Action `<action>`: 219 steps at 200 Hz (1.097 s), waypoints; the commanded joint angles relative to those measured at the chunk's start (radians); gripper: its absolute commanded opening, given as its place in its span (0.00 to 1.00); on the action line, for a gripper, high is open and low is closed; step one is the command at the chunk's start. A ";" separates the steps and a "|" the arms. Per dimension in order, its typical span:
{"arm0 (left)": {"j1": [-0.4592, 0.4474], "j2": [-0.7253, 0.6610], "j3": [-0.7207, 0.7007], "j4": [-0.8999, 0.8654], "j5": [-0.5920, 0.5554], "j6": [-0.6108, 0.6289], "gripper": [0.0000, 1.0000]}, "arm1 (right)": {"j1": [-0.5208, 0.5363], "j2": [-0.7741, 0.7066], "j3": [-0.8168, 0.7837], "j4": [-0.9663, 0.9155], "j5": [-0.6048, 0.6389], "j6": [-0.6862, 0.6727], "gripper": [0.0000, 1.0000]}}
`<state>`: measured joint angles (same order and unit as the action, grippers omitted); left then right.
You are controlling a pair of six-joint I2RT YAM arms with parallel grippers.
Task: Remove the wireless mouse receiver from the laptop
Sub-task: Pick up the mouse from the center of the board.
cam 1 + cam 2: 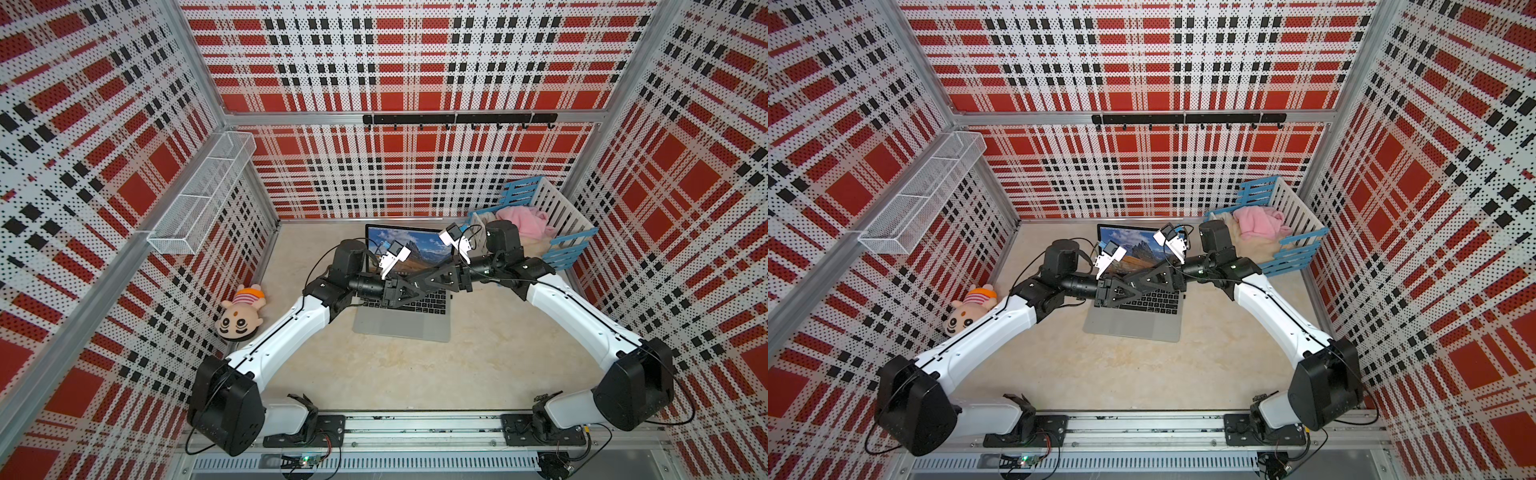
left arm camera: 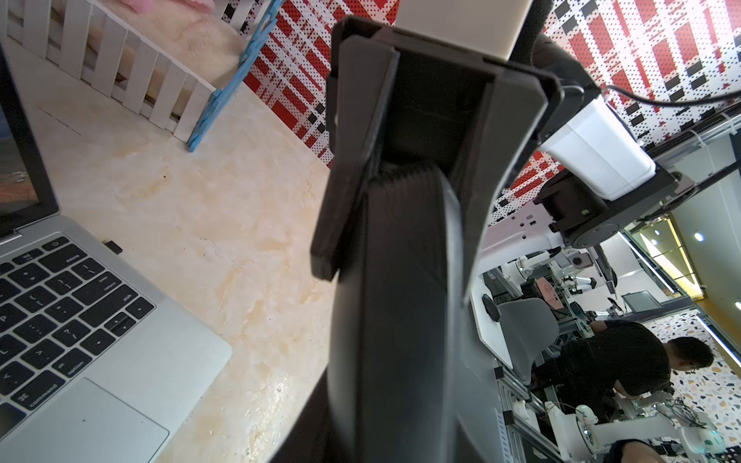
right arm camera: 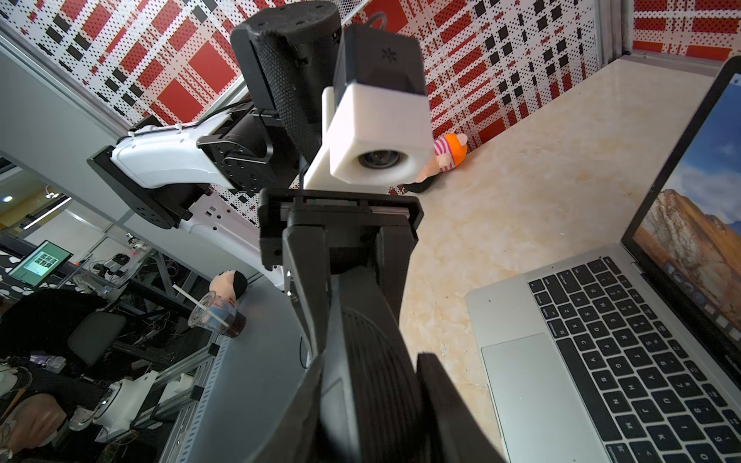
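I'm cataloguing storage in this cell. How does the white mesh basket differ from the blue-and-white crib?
The mesh basket hangs on the side wall above the table; the crib stands on the table in the far corner. The basket is fine white wire mesh, the crib white slats with blue ends. The basket shows nothing inside; the crib holds a pink cloth. Both are rectangular and open-topped.

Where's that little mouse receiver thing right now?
The wireless mouse receiver shows in the left wrist view: a tiny black nub sticking out of the laptop's side edge near the screen hinge, on the side facing the white-and-blue crib.
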<state>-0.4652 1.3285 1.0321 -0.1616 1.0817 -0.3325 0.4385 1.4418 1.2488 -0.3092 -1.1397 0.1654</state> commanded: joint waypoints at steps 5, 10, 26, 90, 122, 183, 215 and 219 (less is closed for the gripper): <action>0.032 -0.061 -0.023 0.072 -0.002 0.001 0.52 | 0.008 -0.018 -0.007 0.044 0.013 0.032 0.27; 0.040 -0.072 -0.034 0.099 -0.004 -0.017 0.59 | 0.009 -0.023 -0.012 0.051 0.018 0.037 0.27; 0.076 -0.116 -0.105 0.277 0.006 -0.147 0.67 | 0.008 -0.041 -0.028 0.079 0.045 0.058 0.22; 0.123 -0.258 -0.368 0.936 -0.183 -0.546 0.99 | 0.000 -0.119 -0.188 0.400 0.150 0.331 0.23; 0.103 -0.204 -0.443 1.209 -0.205 -0.682 1.00 | 0.002 -0.154 -0.230 0.499 0.147 0.433 0.23; 0.050 -0.098 -0.403 1.246 -0.184 -0.684 0.93 | 0.024 -0.172 -0.232 0.506 0.149 0.445 0.23; 0.031 -0.075 -0.381 1.243 -0.153 -0.692 0.82 | 0.035 -0.161 -0.223 0.507 0.143 0.444 0.24; 0.032 -0.071 -0.379 1.244 -0.148 -0.694 0.80 | 0.038 -0.159 -0.223 0.507 0.141 0.444 0.23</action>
<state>-0.4232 1.2434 0.6125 1.0328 0.9054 -1.0134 0.4603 1.2938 1.0153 0.1612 -0.9970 0.6010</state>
